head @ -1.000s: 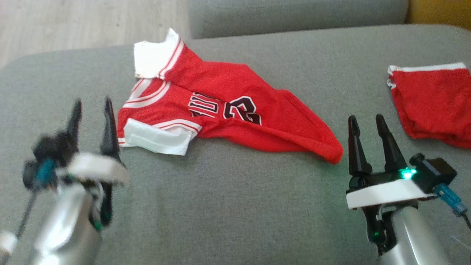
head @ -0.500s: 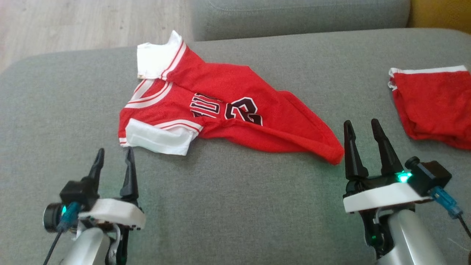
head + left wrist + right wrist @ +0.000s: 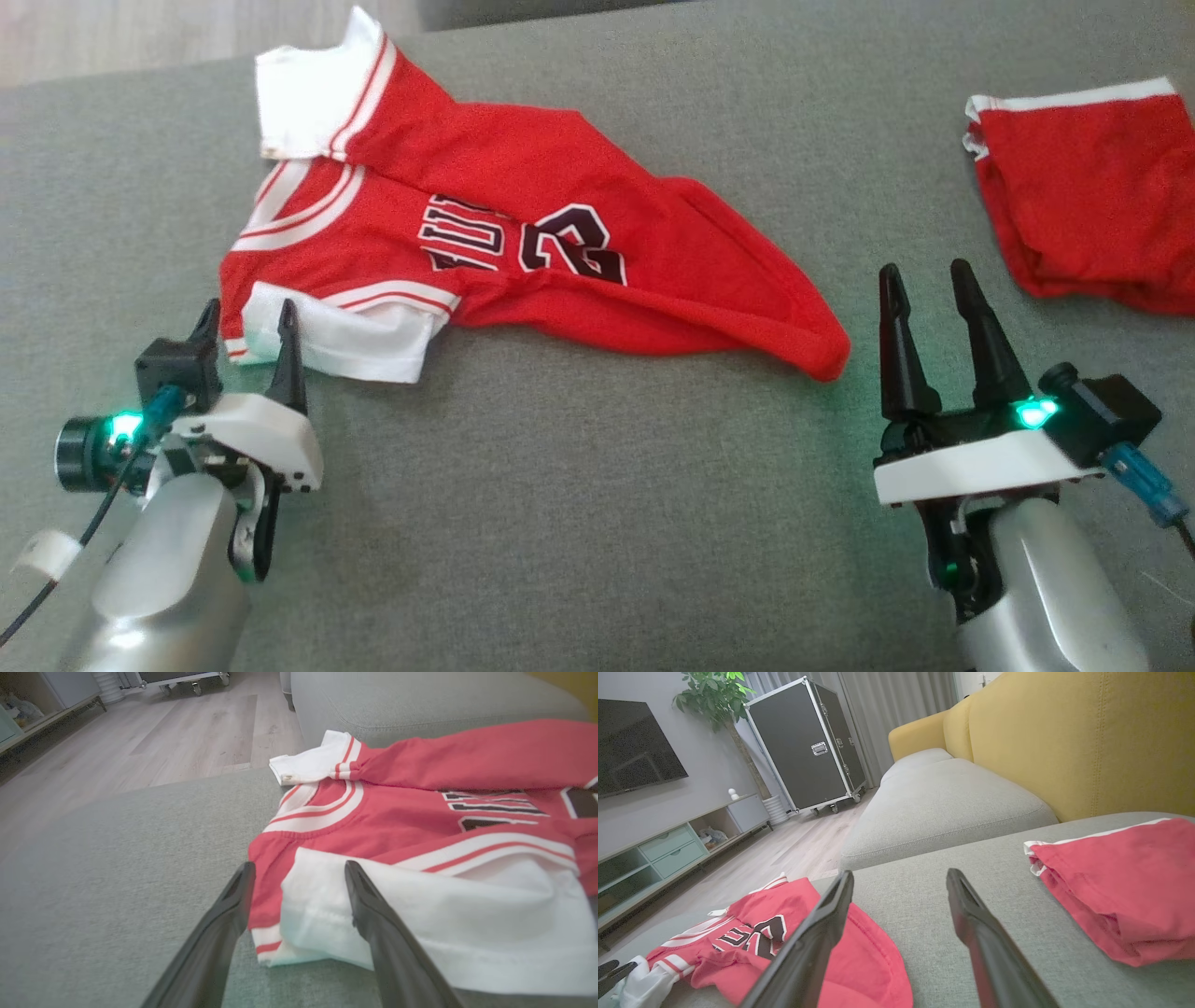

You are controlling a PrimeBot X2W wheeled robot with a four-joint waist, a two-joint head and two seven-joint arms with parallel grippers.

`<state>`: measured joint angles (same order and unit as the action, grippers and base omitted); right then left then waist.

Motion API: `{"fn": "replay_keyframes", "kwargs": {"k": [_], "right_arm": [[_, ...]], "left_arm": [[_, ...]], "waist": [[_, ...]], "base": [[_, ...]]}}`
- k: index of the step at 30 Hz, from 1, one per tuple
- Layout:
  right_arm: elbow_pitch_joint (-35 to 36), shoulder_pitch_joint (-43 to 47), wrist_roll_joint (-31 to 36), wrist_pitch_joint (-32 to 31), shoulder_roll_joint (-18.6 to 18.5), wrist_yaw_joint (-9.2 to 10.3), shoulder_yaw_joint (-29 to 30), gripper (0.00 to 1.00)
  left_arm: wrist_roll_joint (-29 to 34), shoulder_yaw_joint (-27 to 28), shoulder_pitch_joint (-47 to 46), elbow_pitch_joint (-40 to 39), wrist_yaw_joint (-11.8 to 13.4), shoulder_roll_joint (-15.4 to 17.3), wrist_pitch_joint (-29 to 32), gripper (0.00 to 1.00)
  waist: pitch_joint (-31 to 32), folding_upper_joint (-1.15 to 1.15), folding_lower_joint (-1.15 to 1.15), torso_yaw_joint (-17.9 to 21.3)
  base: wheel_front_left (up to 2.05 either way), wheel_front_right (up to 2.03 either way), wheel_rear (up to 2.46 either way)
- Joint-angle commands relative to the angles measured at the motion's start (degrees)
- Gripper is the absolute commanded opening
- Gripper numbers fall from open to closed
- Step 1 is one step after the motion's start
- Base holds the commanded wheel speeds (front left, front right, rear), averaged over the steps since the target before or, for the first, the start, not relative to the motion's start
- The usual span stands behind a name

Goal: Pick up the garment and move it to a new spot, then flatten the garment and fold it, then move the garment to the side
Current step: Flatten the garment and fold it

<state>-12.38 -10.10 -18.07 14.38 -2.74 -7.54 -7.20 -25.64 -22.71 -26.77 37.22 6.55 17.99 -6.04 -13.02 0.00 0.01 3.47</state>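
Now both my jaws stand wide and empty: left gripper (image 3: 247, 310) brackets the white sleeve (image 3: 420, 905) of the garment (image 3: 504, 168) at twelve o'clock, right gripper (image 3: 924, 271) waits, hem (image 3: 822, 350) at ten. I'd push lower, catch both sleeve layers, then close firmly. Half a second back my left stood short of the sleeve; the head camera has shifted too.

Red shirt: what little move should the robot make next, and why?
Probably shut the left hand on the corner of the white sleeve. Its open fingers sit either side of it, and the red shirt lies rumpled on the grey cushion, not yet lifted.
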Motion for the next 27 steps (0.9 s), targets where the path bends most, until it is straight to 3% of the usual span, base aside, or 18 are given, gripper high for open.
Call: {"fn": "replay_keyframes", "kwargs": {"k": [1,9,10,11,12,20,27], "right_arm": [[2.15,-1.66,0.02,0.62,-0.14,0.05,-1.0,1.0],[2.0,-2.04,-0.32,0.62,-0.14,0.05,-0.64,1.0],[1.97,-2.14,-0.36,0.62,-0.14,0.05,-0.66,1.0],[1.93,-2.22,-0.38,0.62,-0.14,0.05,-0.67,1.0],[1.88,-2.28,-0.39,0.62,-0.14,0.05,-0.69,1.0],[1.11,-2.01,-0.26,0.62,-0.14,0.05,-0.48,1.0],[-0.04,-0.78,-0.4,0.62,-0.14,0.05,-0.05,1.0]], "left_arm": [[0.82,1.05,-2.83,-0.1,-0.14,2.15,-0.11,1.0],[0.53,0.0,-5.49,4.58,-1.83,1.02,-1.08,0.97],[0.53,-0.12,-5.79,5.05,-1.95,0.91,-1.18,0.45],[0.55,-0.26,-6.09,5.51,-2.08,0.82,-1.24,0.13],[0.58,-0.44,-6.36,5.95,-2.24,0.74,-1.23,0.0],[-0.12,0.22,-7.29,6.02,-2.39,0.28,-5.42,0.0],[-1.33,1.0,-5.66,1.79,-2.91,0.89,-6.54,0.0]], "waist": [[-1.21,0.0,-0.01,0.89],[-1.85,0.0,-0.01,1.25],[-1.82,0.0,-0.01,1.24],[-1.77,0.0,-0.01,1.23],[-1.72,0.0,-0.01,1.21],[0.38,0.0,-0.01,0.6],[4.64,0.0,-0.01,-2.21]], "base": [[0.0,0.0,0.0],[0.0,0.0,0.0],[0.0,0.0,0.0],[0.0,0.0,0.0],[0.0,0.0,0.0],[0.0,0.0,0.0],[0.0,0.0,0.0]]}}
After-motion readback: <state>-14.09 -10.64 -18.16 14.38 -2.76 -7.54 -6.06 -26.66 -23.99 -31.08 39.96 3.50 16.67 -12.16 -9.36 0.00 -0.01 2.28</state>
